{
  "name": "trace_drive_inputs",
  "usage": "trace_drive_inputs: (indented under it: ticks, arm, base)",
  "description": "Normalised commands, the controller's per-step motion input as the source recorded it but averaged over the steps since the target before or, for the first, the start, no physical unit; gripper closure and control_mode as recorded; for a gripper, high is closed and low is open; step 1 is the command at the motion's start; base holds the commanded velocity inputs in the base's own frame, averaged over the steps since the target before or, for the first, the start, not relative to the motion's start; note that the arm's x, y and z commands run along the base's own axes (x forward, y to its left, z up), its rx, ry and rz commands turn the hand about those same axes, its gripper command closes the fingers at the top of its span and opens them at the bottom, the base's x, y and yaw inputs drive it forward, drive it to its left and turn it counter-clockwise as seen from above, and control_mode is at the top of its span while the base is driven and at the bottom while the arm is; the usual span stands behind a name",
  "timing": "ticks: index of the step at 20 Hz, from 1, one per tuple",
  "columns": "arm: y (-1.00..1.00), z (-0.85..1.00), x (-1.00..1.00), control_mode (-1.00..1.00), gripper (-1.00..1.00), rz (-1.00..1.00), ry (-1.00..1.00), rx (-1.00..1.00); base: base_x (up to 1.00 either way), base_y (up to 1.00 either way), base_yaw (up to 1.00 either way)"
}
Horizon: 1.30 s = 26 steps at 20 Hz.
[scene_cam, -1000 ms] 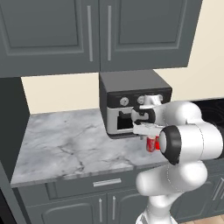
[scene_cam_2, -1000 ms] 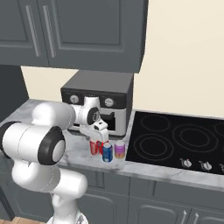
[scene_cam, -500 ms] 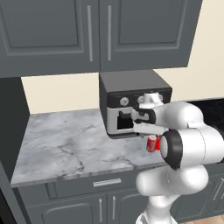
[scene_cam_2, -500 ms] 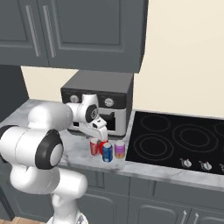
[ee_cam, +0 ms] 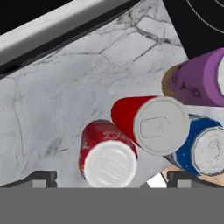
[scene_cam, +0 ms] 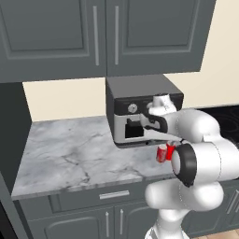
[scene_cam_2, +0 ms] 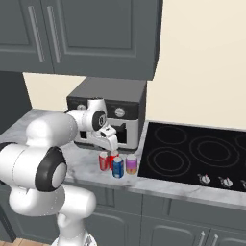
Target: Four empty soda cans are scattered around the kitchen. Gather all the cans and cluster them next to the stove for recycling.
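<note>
Nearest the hand, the two-finger gripper (ee_cam: 111, 177) hangs spread wide and empty just above a cluster of four small upright metal soda cans, its dark finger tips (ee_cam: 41, 177) straddling the patterned red can (ee_cam: 105, 155) without touching it. Just beyond that stands the plain red can (ee_cam: 151, 122), with the blue can (ee_cam: 205, 148) touching its side and the purplish-pink can (ee_cam: 199, 78) next to both.

From the right base view the same group sits on the grey marbled counter (scene_cam_2: 72, 166), in front of the boxy grey toaster oven (scene_cam_2: 108, 113) and just beside the flat black glass stove (scene_cam_2: 192, 153), the purplish-pink one nearest the cooktop edge. By that layout, the gathering looks finished or very nearly so.

Empty cans like these are probably very light, thin-walled and smooth, so they should dent under a hard squeeze and tip or skate at a slight knock. If one needs shifting, the middle of its side wall seems the best hold, pinched gently. Packed this tightly, a neighbour could easily be bumped over.
</note>
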Motion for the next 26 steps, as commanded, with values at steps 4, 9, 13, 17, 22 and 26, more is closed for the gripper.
trace_drive_inputs:
  ticks: [4, 9, 13, 17, 22, 26]
  arm:
    - [-0.11, 0.20, -0.22, -1.00, -1.00, -0.01, 0.00, -0.01]
    - [-0.10, 0.32, -0.24, -1.00, -1.00, 0.00, 0.00, 0.00]
    - [-0.10, 0.39, -0.23, -1.00, -1.00, 0.00, 0.00, 0.00]
    - [-0.08, 0.40, -0.28, -1.00, -1.00, 0.00, 0.00, 0.00]
    - [-0.06, 0.35, -0.27, -1.00, -1.00, 0.00, 0.00, 0.00]
    - [-0.05, 0.34, -0.29, -1.00, -1.00, 0.00, -0.02, 0.00]
  base:
    - [0.00, 0.00, 0.00]
    - [0.00, 0.00, 0.00]
    - [0.00, 0.00, 0.00]
    - [0.00, 0.00, 0.00]
    - [0.00, 0.00, 0.00]
    - [0.00, 0.00, 0.00]
